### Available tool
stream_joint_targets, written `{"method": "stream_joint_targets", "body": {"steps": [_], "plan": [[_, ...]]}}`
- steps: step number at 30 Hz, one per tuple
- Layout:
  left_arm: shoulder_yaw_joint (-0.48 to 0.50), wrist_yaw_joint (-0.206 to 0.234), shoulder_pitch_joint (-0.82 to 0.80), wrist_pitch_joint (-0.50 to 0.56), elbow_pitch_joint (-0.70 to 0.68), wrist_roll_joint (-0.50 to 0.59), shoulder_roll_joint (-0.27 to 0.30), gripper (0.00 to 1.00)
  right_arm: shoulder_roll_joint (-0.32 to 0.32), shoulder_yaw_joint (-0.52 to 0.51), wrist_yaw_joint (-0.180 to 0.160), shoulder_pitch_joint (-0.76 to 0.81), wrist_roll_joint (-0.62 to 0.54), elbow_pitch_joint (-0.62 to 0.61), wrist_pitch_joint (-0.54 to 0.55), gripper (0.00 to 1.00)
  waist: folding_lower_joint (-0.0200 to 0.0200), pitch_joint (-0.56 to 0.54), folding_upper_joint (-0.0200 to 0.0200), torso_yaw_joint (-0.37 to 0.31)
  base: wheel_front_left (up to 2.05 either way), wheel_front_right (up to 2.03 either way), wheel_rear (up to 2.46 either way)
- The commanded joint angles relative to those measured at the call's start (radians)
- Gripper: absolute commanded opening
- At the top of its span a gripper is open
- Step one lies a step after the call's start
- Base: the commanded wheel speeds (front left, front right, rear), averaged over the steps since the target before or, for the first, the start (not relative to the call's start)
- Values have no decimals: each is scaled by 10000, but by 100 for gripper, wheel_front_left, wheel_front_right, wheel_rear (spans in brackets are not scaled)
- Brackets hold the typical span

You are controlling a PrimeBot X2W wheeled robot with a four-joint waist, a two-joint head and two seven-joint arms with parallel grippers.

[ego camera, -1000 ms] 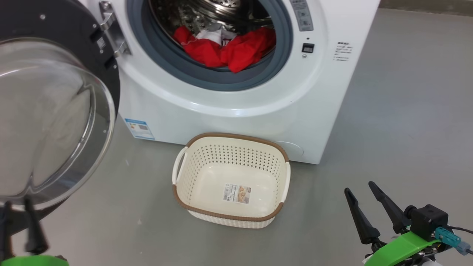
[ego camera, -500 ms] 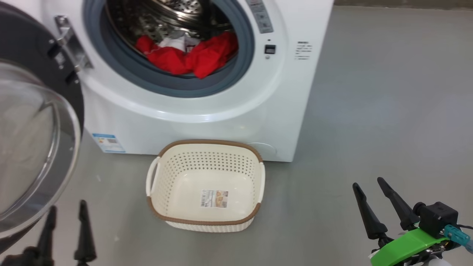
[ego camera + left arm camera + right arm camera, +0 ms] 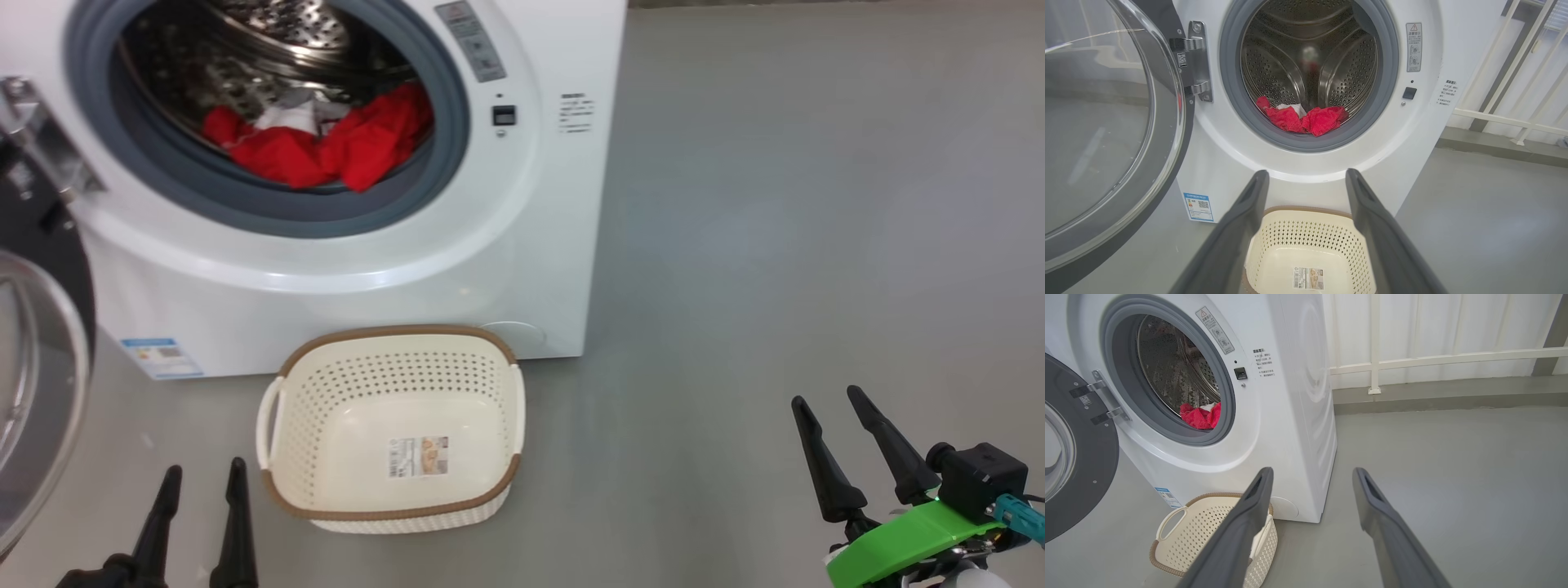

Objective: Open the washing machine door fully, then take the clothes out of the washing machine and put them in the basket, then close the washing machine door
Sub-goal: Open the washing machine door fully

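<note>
Clothes (image 3: 318, 151) lie red in the drum (image 3: 245, 57), untouched. Left gripper (image 3: 204, 467), fingers wide and empty, hangs just left of the basket (image 3: 392, 331); right gripper (image 3: 827, 396), equally wide and empty, well apart to its right. Behind the basket stands the washing machine (image 3: 326, 286), the washing machine door (image 3: 1106, 122) swung open at left

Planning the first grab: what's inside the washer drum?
Red clothes lie bunched at the front bottom of the steel drum, with a white part showing between them. Behind them the perforated wall shows. Anything under the pile is covered.
</note>
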Motion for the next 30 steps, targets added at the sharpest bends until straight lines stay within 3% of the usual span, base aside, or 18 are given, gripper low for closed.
{"method": "stream_joint_targets", "body": {"steps": [1,14,30], "plan": [[184,-53,-80,-49,-298,-65,233,100,-107,118,63,14,-48,-255,-92,100,0,21,0,-393,0,0,0],[-150,-53,97,-49,-315,-7,298,100,-92,-39,63,131,-50,-294,-92,100,0,-40,0,-1129,0,0,0],[-296,-53,36,-49,-328,48,372,100,-80,-173,63,198,-83,-374,-92,100,0,-71,0,-1064,0,0,0]]}}
